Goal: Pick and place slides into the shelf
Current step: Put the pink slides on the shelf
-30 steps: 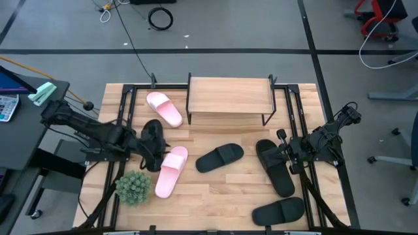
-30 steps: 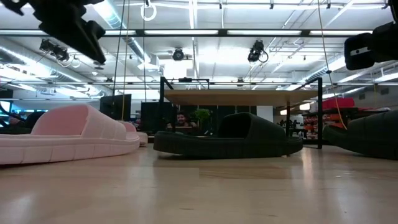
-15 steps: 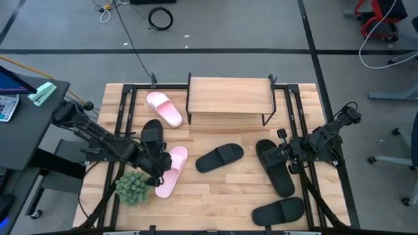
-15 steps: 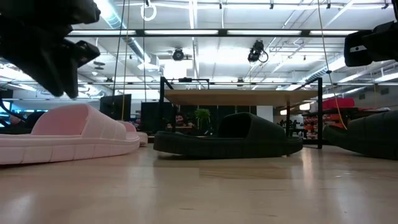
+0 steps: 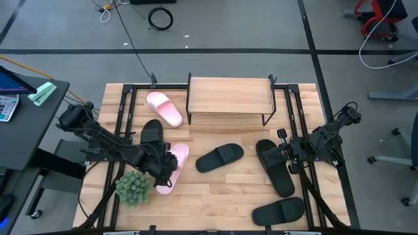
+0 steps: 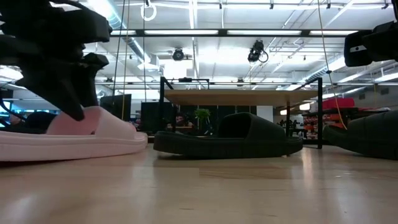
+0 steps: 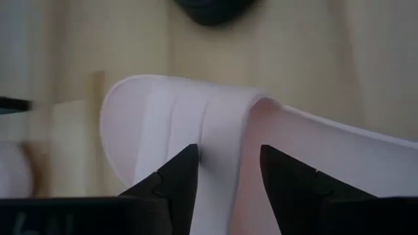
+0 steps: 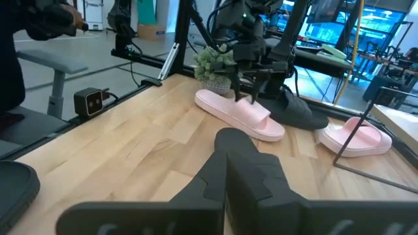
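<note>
The left gripper [image 5: 164, 164] is down over the strap of a pink slide [image 5: 168, 171] near the counter's [image 5: 222, 189] left front part, its fingers [image 7: 179, 173] spread to either side of the strap; whether they touch it, I cannot tell. In the left wrist view the pale strap fills the gap between the two dark fingers. The low view shows this gripper [image 6: 74, 102] reaching the slide [image 6: 74, 140] from above, the slide's sole flat on the counter. The right gripper [image 5: 282, 149] waits at the counter's right edge with its fingers pressed together, holding nothing, just beside a black slide. Six slides are in sight: two pink and four black. The second pink slide [image 5: 164, 108] lies near the back left, just beside the shelf's left legs. One black slide [image 5: 151, 132] lies between the two pink ones, partly under the left arm. Another black slide [image 5: 219, 157] lies at the counter's middle, in front of the shelf. A third black slide [image 5: 275, 167] lies toward the right edge, and the fourth [image 5: 279, 210] sits near the front right corner. The shelf [image 5: 228, 96] stands at the middle of the back edge, and no slide shows on its top plank. One small green plant [image 5: 133, 187] stands near the front left corner, close to the slide under the left gripper.
</note>
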Robot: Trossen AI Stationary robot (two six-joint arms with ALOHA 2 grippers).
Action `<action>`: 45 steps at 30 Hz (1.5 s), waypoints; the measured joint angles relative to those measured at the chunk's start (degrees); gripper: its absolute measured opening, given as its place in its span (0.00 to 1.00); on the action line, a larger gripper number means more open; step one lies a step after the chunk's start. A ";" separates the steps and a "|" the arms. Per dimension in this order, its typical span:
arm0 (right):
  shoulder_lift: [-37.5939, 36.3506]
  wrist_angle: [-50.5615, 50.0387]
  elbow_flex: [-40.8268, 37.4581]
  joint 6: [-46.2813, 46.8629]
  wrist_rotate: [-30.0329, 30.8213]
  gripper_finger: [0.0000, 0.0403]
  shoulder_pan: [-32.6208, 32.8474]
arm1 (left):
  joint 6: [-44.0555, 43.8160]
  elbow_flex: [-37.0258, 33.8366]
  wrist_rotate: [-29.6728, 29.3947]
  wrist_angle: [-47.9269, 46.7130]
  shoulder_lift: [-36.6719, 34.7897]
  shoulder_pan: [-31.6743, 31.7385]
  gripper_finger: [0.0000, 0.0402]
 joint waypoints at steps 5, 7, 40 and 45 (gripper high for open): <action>-0.01 0.00 0.00 -0.02 0.02 0.03 0.00 | -0.04 0.00 -2.62 -0.01 -0.02 0.80 0.40; 0.01 -0.02 0.00 -0.02 0.02 0.03 0.00 | -0.15 0.00 -3.92 -0.02 -0.02 1.52 0.37; 0.01 0.00 0.00 0.00 0.02 0.03 0.00 | -3.80 3.66 -5.22 -1.28 0.70 9.81 0.03; 0.00 0.00 0.00 0.02 0.00 0.03 0.00 | 1.85 13.09 -5.99 -2.72 0.70 4.37 0.03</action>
